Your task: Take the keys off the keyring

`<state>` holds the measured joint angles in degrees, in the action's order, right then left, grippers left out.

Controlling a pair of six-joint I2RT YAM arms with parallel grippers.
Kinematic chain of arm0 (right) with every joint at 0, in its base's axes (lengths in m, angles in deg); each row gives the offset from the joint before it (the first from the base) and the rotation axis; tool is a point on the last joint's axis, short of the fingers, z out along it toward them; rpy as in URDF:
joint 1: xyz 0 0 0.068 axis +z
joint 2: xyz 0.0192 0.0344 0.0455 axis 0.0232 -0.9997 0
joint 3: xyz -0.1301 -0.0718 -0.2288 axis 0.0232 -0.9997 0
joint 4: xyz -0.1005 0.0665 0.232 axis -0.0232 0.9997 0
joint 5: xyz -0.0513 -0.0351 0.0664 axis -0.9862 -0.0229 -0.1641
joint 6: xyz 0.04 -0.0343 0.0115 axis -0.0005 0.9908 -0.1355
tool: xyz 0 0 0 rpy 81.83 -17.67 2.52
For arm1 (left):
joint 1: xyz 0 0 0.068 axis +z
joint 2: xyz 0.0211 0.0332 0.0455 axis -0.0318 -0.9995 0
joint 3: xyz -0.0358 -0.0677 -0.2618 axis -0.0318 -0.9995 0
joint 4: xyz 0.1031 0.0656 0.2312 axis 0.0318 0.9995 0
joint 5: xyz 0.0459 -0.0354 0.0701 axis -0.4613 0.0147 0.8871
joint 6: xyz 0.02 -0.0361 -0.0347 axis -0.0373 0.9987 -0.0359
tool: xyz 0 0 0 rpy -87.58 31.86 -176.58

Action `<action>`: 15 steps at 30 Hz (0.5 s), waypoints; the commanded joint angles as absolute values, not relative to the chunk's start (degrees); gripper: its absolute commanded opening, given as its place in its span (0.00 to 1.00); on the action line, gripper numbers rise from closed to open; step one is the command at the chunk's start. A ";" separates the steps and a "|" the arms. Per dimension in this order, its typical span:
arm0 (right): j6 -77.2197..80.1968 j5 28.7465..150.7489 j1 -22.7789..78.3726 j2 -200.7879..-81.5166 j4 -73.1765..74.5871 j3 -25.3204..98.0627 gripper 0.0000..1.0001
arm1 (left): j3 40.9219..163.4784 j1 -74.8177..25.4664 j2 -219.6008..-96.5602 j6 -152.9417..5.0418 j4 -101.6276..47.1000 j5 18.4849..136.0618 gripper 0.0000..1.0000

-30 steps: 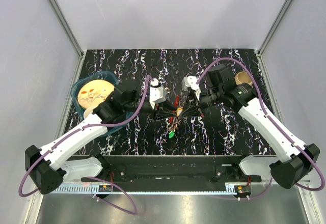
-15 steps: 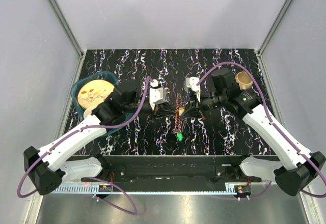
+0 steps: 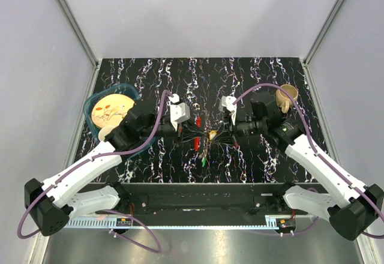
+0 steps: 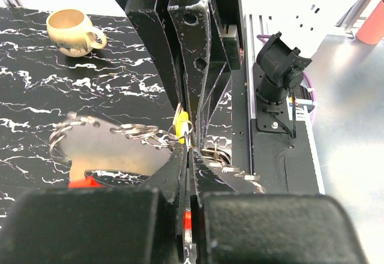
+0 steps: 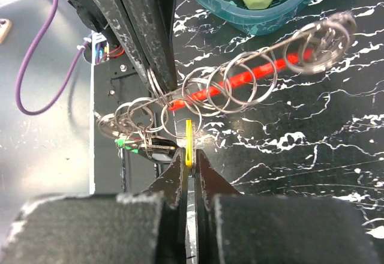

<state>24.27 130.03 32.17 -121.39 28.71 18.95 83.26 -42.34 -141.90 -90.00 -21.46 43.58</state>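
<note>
1. Now the left claw (image 3: pixel 195 134) has snapped shut; a second ago its fingers stood apart. Its tips press in among the loops of the keyring (image 5: pixel 237 85), nose to nose with the right claw (image 3: pixel 222 135). A loop is probably pinched there, but the left wrist view does not show for certain what it grips.
2. The right claw is closed tight, as it was before, on the brass-gold key (image 5: pixel 189 144), which sits edge-on between its pads.
3. With both claws now gripping the bunch, I judge the arms are set to work that key round and off its loop. No key looks free yet. The green key (image 3: pixel 204 161) dangles below the bunch and has swung a little from side to side.
4. The keyring hangs between the two claws over the middle of the worktop (image 3: pixel 258 72), apparently lifted off it. Its chain of loops and its red piece trail toward the left arm's side.
5. Both arms reach inward from their bases, with forearms slanting toward the centre. The wrists are turned so the fingers point almost straight at each other. The right arm has settled lower and nearer than it was a second ago.
</note>
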 commanded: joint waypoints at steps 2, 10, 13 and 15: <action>16.22 128.35 31.98 -120.36 20.14 15.67 0.09 | 81.54 -42.12 -138.84 -83.44 -35.42 43.78 0.00; 15.96 127.46 31.98 -118.88 22.79 18.30 0.37 | 78.37 -42.03 -138.66 -77.18 -44.58 43.70 0.00; 13.85 127.28 31.89 -115.89 21.91 18.39 0.43 | 78.28 -41.95 -138.48 -77.62 -44.06 43.88 0.00; 12.88 126.06 31.98 -113.44 21.03 18.83 0.44 | 78.02 -41.77 -138.75 -77.71 -43.97 43.87 0.00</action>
